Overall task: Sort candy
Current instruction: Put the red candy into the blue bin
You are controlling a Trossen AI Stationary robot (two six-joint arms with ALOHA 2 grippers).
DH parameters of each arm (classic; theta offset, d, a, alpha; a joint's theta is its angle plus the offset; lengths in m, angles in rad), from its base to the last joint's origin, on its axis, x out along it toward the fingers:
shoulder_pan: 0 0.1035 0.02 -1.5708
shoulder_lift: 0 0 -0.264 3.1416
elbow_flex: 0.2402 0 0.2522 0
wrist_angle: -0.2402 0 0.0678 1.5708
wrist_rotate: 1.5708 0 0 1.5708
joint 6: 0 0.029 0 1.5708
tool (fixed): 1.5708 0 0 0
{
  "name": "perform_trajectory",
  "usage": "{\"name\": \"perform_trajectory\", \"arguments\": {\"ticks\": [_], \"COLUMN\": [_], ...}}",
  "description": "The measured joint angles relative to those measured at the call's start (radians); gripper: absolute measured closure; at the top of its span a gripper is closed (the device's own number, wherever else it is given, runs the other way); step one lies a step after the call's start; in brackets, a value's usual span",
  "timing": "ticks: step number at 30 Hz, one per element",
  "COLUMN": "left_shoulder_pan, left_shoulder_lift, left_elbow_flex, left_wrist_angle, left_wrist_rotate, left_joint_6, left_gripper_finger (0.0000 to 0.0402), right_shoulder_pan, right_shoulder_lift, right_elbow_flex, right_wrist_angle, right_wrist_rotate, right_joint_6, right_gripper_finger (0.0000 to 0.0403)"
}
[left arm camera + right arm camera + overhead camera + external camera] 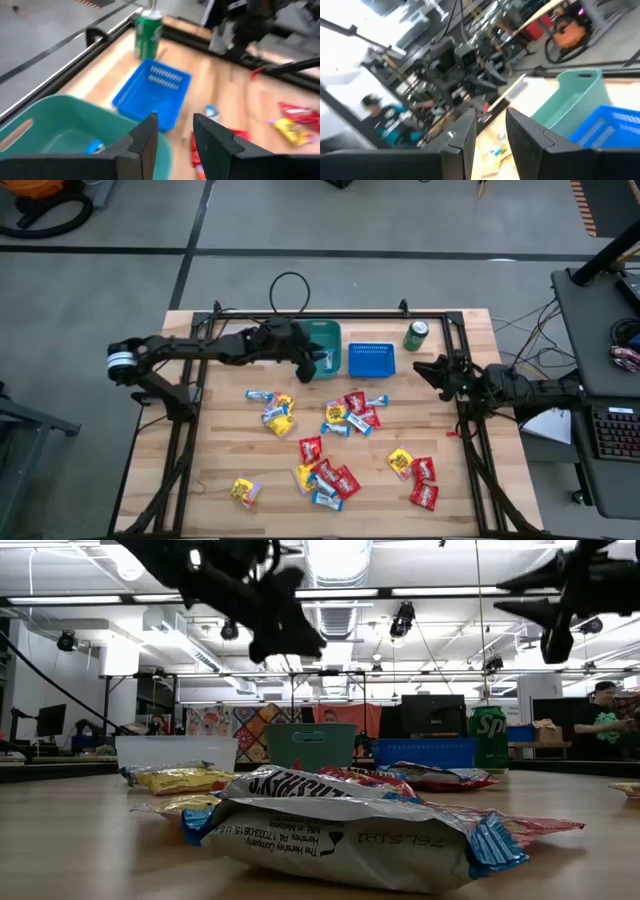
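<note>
Several wrapped candies in red, yellow and light-blue wrappers (335, 420) lie scattered flat on the wooden table; one (340, 825) lies close to the low camera. A teal bin (325, 340) and a blue bin (371, 360) stand side by side at the far edge. My left gripper (175, 135) hangs open and empty above the teal bin's rim (60, 125), on the side away from the blue bin (152, 92). A light-blue candy (94, 146) lies inside the teal bin. My right gripper (490, 135) is raised at the table's right side, open and empty.
A green drink can (417, 335) stands upright at the far edge, right of the blue bin. A black metal frame (330, 315) runs around the table. Bare wood (230, 440) lies between the candy clusters. People (605, 720) are in the room beyond the table.
</note>
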Motion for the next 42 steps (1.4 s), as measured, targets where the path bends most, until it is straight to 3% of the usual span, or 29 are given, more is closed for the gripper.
{"name": "perform_trajectory", "arguments": {"ticks": [6, 8, 12, 22, 30, 37, 42], "left_shoulder_pan": [-0.143, -0.208, -0.339, -0.583, -0.628, -0.628, -0.628], "left_shoulder_lift": [-0.105, -0.127, -0.16, -0.187, -0.198, -0.198, -0.199], "left_elbow_flex": [-0.033, -0.06, -0.105, -0.176, -0.204, -0.204, -0.204], "left_wrist_angle": [-0.037, -0.039, -0.032, -0.039, -0.115, -0.175, -0.188], "left_wrist_rotate": [0.001, -0.011, -0.11, -0.319, -0.428, -0.448, -0.448], "left_joint_6": [0.016, 0.026, -0.019, -0.155, -0.238, -0.259, -0.259], "left_gripper_finger": [0.0307, 0.0311, 0.0315, 0.0315, 0.0316, 0.0316, 0.0316], "right_shoulder_pan": [0.0, 0.0, 0.0, 0.011, 0.011, 0.013, 0.022], "right_shoulder_lift": [0.19, 0.269, 0.438, 0.807, 1.009, 1.166, 1.261], "right_elbow_flex": [0.111, 0.157, 0.271, 0.52, 0.583, 0.585, 0.587], "right_wrist_angle": [-0.159, -0.264, -0.459, -0.67, -0.69, -0.638, -0.541], "right_wrist_rotate": [-0.132, -0.134, -0.132, -0.15, -0.283, -0.29, -0.298], "right_joint_6": [-0.02, -0.011, 0.064, 0.15, 0.188, 0.224, 0.234], "right_gripper_finger": [0.0309, 0.031, 0.0309, 0.0307, 0.0282, 0.0219, 0.02]}}
